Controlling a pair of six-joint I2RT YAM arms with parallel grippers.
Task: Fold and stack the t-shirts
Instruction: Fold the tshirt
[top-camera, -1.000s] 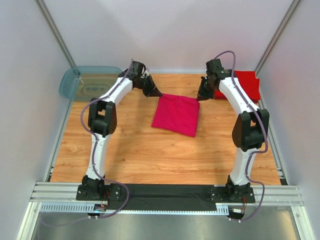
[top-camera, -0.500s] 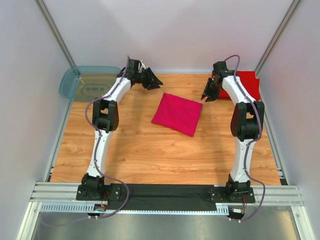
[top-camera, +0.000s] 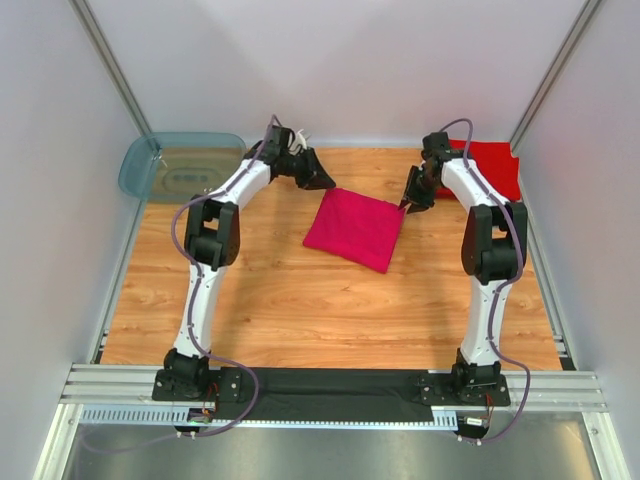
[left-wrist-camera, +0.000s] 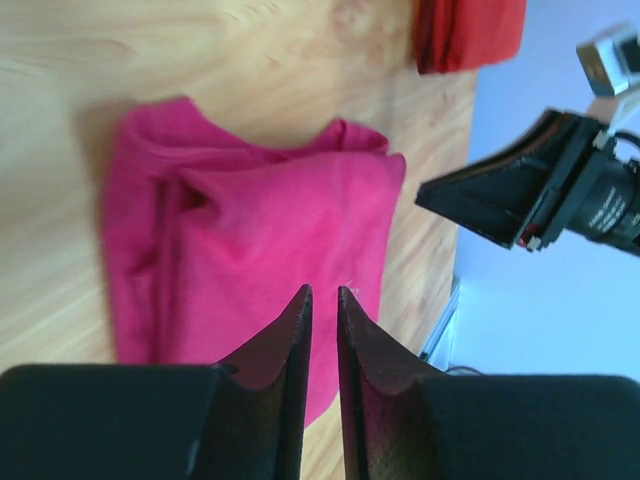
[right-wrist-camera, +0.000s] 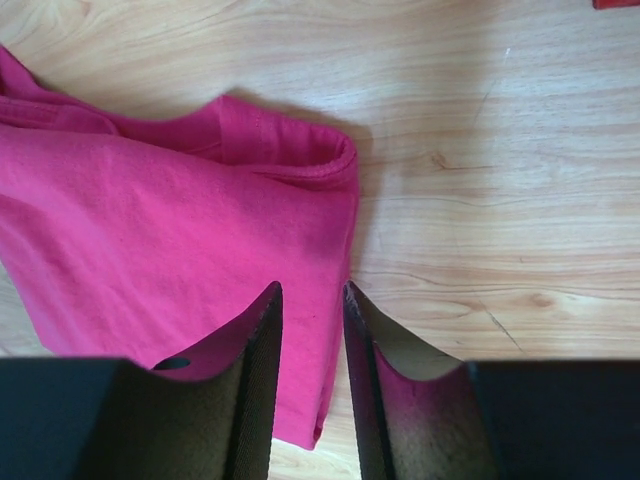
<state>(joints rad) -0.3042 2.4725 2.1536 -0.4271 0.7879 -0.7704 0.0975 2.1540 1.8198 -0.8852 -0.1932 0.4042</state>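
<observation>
A magenta-pink t-shirt (top-camera: 355, 228) lies folded into a rough square on the wooden table (top-camera: 290, 300). My left gripper (top-camera: 322, 180) hovers at its far-left corner, jaws only a narrow gap apart and empty. In the left wrist view (left-wrist-camera: 323, 290) it is over the pink cloth (left-wrist-camera: 250, 250). My right gripper (top-camera: 410, 202) hovers at the far-right corner, open and empty. In the right wrist view (right-wrist-camera: 312, 288) it is over the shirt's edge (right-wrist-camera: 150, 220). Folded red t-shirts (top-camera: 490, 168) lie at the far right, and also show in the left wrist view (left-wrist-camera: 470, 30).
A translucent blue-grey plastic tub (top-camera: 180, 165) stands at the far left corner. White walls with metal posts close in the table on three sides. The right arm's gripper (left-wrist-camera: 510, 200) shows in the left wrist view, beyond the shirt.
Both grippers drew back from the pink shirt's far corners, empty, then came in toward those corners again. The shirt stayed flat, but its far corners shifted a little to the right.
</observation>
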